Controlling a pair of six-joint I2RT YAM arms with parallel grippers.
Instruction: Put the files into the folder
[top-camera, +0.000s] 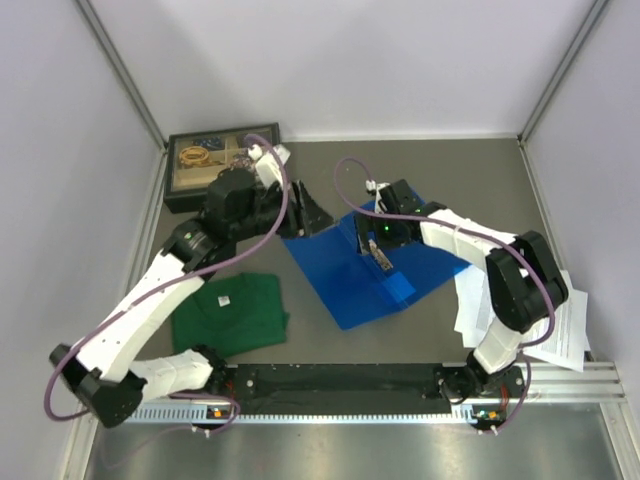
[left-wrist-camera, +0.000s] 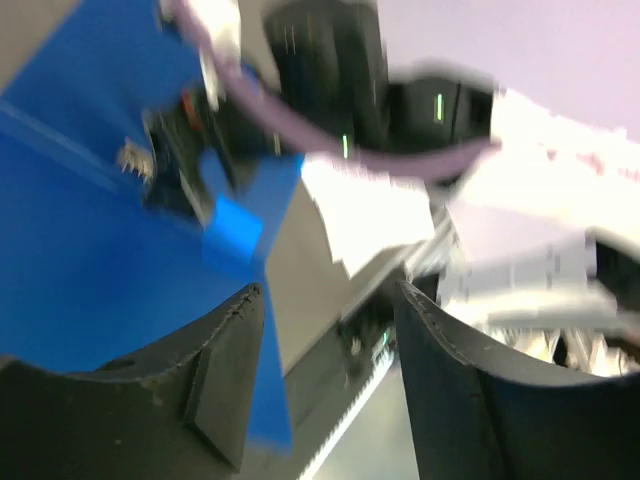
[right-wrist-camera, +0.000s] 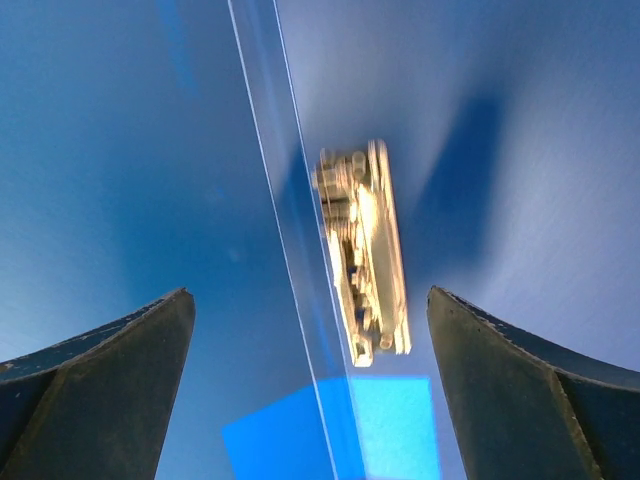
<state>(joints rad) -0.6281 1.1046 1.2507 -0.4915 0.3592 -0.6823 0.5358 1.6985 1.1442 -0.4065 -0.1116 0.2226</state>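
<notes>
The grey table (top-camera: 480, 170) carries the whole job, and at its middle the blue folder (top-camera: 345, 285) lies open and flat, set at a slant with one corner pointing toward the arms' bases. Left of it, near the front edge, is a folded green shirt (top-camera: 235, 315). A dark tray (top-camera: 172, 195) of odds and ends sits in the far left corner. The files (top-camera: 565, 325) are a loose fan of white sheets at the right front of the table, just beside the folder's right edge and partly hidden under the right arm's elbow, so how their long edge runs I cannot say for certain. Both grippers are away from them. The left gripper (left-wrist-camera: 330, 295) hangs by the folder's far left edge, its jaws apart with nothing between them, though that wrist view is smeared. The right gripper (right-wrist-camera: 310, 295) hovers straight above the folder's spine, jaws spread wide and empty, with the metal ring clip (right-wrist-camera: 365, 250) framed between them and running lengthwise along the spine. The coming move turns on one fact: the sheets lie to the right of and nearer than both sets of jaws, close to the right arm's base. The right arm looks the nearer one to fetch them, though it would have to fold back toward its own base to do so.
</notes>
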